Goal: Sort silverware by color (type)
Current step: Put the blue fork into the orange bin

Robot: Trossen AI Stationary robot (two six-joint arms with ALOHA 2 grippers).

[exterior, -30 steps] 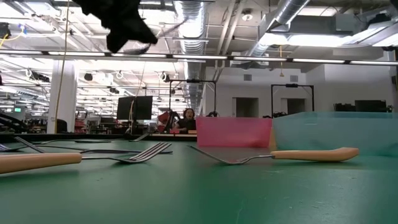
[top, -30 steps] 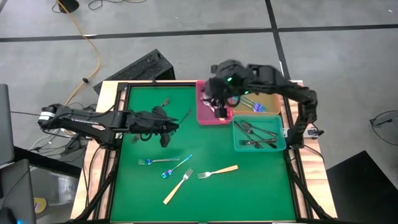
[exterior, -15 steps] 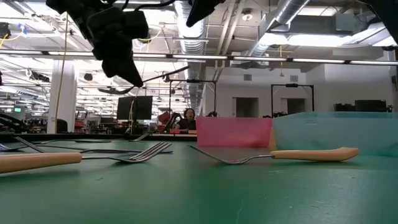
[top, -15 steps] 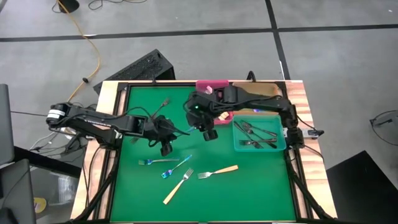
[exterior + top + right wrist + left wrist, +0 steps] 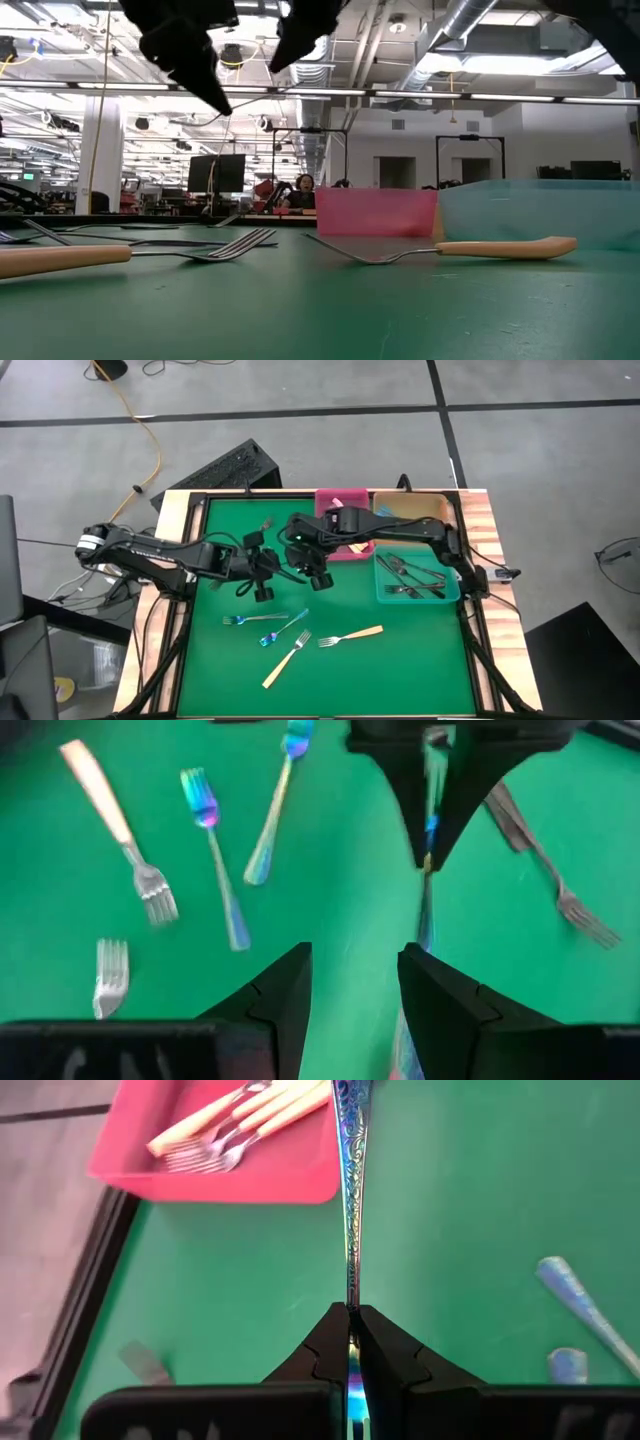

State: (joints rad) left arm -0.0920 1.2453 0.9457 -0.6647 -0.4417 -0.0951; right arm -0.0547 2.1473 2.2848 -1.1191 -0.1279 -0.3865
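Above the middle of the green tabletop [image 5: 400, 660] you will find both grippers close together. Note that the left gripper [image 5: 351, 1318] is clamped on the tine end of 1 iridescent blue fork [image 5: 350, 1190], whose engraved handle runs forward from the closed fingers toward the pink bin [image 5: 290, 1175]. Observe the right gripper [image 5: 352, 982] facing it with its fingers spread apart and the held fork's handle reaching in between them. In the high view the 2 grippers meet at centre, the left gripper [image 5: 262, 565] just beside the right gripper [image 5: 312, 565]. Check the pink bin [image 5: 335, 552] at the far side of the tabletop: it holds several tan-handled forks [image 5: 240, 1115]. Next to it stands a tan bin [image 5: 440, 508], and nearer you the teal bin [image 5: 455, 592] holds dark forks [image 5: 410, 575]. On the open tabletop, nearer the front edge, locate 2 loose blue forks [image 5: 250, 619] [image 5: 283, 628] lying near each other and 2 tan-handled forks [image 5: 352, 636] [image 5: 285, 661] beside them. One dark fork [image 5: 264, 522] lies apart near the far left corner. In the low view a tan-handled fork [image 5: 450, 248] lies flat in front of the pink bin.
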